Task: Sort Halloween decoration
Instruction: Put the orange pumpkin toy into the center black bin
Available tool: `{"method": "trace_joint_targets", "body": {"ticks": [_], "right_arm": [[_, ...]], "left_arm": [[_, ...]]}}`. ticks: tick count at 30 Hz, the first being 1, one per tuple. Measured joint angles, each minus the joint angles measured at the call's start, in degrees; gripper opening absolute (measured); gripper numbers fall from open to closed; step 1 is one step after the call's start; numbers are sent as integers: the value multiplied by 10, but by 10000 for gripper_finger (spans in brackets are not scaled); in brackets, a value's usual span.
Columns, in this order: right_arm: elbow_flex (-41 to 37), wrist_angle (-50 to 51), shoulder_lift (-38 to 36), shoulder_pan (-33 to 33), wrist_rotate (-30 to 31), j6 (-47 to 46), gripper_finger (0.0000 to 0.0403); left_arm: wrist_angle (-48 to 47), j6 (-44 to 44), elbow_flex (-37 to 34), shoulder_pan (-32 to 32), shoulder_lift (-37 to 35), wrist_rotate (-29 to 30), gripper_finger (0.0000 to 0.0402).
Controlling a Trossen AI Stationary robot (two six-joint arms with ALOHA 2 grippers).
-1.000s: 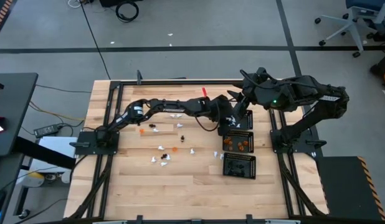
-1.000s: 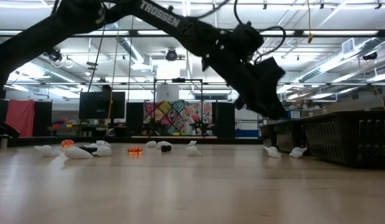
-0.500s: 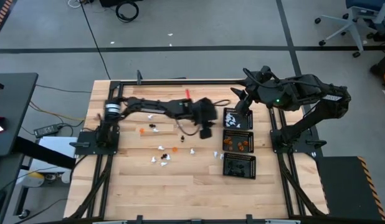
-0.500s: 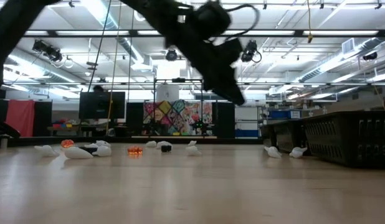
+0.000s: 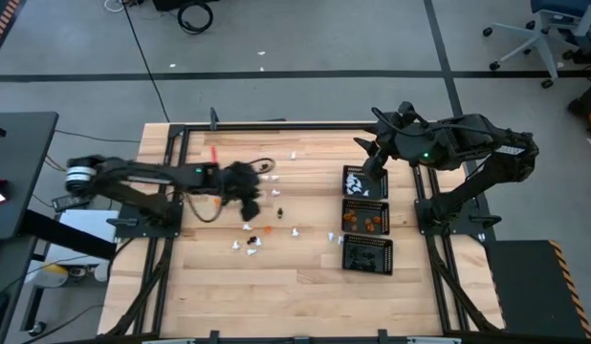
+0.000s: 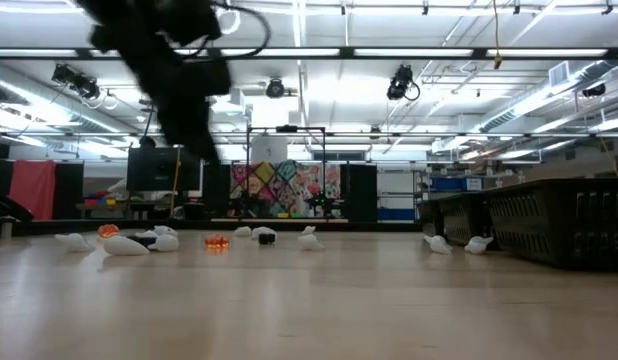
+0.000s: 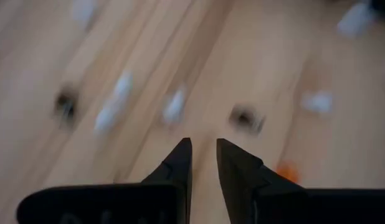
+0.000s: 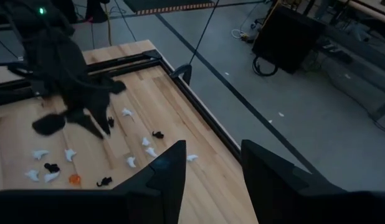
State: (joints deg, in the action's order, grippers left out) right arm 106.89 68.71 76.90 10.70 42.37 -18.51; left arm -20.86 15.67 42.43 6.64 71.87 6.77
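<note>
1. The left pincer hangs over the loose scatter in the left half of the desk. That placing reads as a set-up for the next pick, since the unsorted pieces lie right under and around it

2. In the left wrist view the two dark fingers sit nearly pressed together, with only a thin slit between them and nothing caught there. For a pickup they would likely need to spread first

3. The right pincer waits over the far end of the tray row, above the far tray. Its fingers are partly open with nothing between them; I judge it is parked clear of the left arm's working area

4. Three square black mesh trays run in a line on the desk's right side, one per colour by the look of it: the far tray shows white specks, the middle tray holds orange pieces, and the near tray looks dark, contents too small to tell

5. The Halloween decoration is a mix of tiny white, orange and black trinkets, each far smaller than a pincer. Most unsorted ones lie just beside and in front of the left pincer; a few white ones sit near the trays

6. From the low view the white pieces look like small curled shapes lying flat, an orange one is rounder, and a black one sits low
</note>
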Motion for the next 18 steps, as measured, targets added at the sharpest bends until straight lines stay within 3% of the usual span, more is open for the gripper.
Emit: {"method": "trace_joint_targets", "body": {"ticks": [5,10,18], "right_arm": [[0,-3,0,0,0,-6,158],[0,-10,1,0,0,-4,158],[-1,-25,5,0,0,-9,158]], "left_arm": [[-163,5,-24,9,-79,-9,75],[-273,-11,-25,10,-97,-6,124],[-288,39,-50,22,-96,-32,202]]}}
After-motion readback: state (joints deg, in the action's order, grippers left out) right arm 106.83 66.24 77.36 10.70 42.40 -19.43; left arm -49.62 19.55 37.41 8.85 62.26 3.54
